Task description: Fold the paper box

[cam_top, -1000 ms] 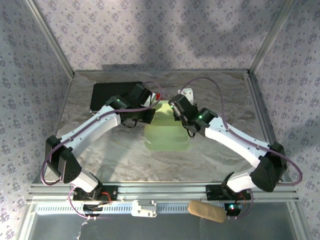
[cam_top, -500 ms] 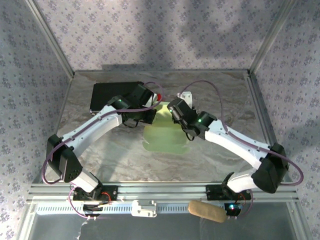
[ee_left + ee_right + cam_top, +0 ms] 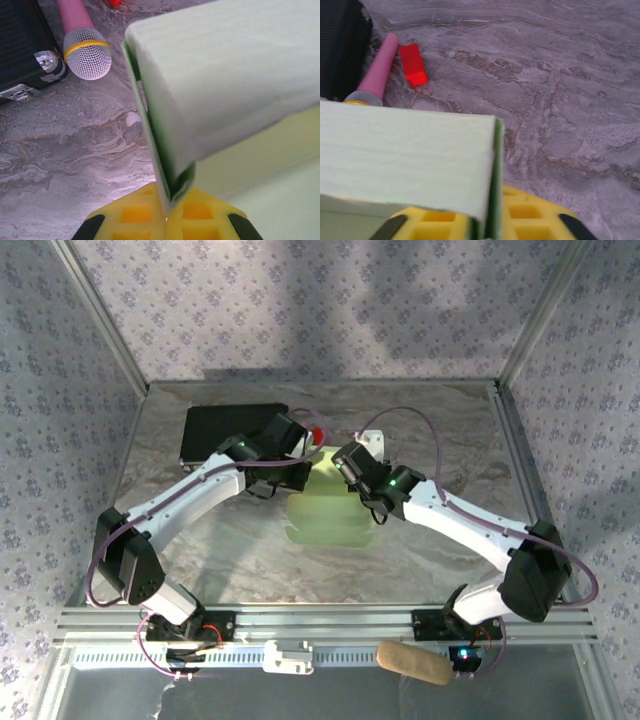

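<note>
While the paper box (image 3: 330, 515) sits mid-table with its near part flat and its far panel stood up off the sheet, we judge we're mid-fold, raising and squaring the far walls. In the left wrist view the edge of the raised wall runs straight down into the left gripper (image 3: 167, 206). Its yellow pads (image 3: 135, 215) are closed down to card thickness on that edge, with no gap visible. The right wrist view mirrors it: the right gripper (image 3: 487, 227) pinches the wall edge at the opposite corner, jaws a little wider and still closing. From the top camera, both grippers meet at the box's far edge, left one on the far-left corner, right one on the far-right.

Next move, as we read it, is to open the left gripper and let go of its wall, with the right one staying on. The card is thin. If the right arm pulls, we expect a buckle or a skewed crease, so a light pinch and a steady hold look right.

Just beyond the box on the marble table (image 3: 450, 440) lie a pink microphone (image 3: 87, 52) and a red block (image 3: 413, 65). The black box (image 3: 215, 430) sits at the far left, near the left gripper, so we'd keep any sweep short on that side.
</note>
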Robot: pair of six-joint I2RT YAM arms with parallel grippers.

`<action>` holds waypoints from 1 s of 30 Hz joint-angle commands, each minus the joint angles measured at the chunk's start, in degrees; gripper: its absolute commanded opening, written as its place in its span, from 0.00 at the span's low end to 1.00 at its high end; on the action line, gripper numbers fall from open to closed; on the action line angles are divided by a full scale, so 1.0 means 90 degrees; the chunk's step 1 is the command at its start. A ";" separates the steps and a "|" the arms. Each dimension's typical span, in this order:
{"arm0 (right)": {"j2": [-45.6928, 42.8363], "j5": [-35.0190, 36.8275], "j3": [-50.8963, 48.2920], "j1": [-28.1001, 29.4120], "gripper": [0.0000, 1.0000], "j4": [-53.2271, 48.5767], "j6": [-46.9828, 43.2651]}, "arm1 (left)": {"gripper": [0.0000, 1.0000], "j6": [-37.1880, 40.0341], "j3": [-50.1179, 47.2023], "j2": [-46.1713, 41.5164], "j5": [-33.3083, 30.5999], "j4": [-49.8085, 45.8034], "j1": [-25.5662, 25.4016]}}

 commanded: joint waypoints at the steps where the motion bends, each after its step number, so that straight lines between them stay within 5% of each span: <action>1: 0.0025 0.0129 0.0165 0.0120 0.07 -0.0196 0.0338 | 0.00 -0.0072 -0.0113 -0.0167 0.0328 0.0746 -0.0055; 4: 0.0020 0.0142 0.0118 0.0135 0.00 -0.0224 0.0400 | 0.00 -0.0127 -0.0407 -0.0266 0.0426 0.1103 -0.0037; 10: 0.0027 0.0059 0.0038 0.0057 0.00 -0.0316 0.0446 | 0.43 -0.0216 -0.1045 -0.0580 0.0415 0.1723 0.0023; 17: 0.0063 -0.0175 0.0189 -0.0085 0.00 -0.0378 0.0426 | 0.57 0.0008 -0.1931 -0.1739 -0.0095 0.2498 0.0065; 30: 0.0317 -0.0529 0.0579 -0.0104 0.00 -0.0683 0.0425 | 0.40 0.0728 -0.2285 -0.1560 0.0362 0.3131 0.0511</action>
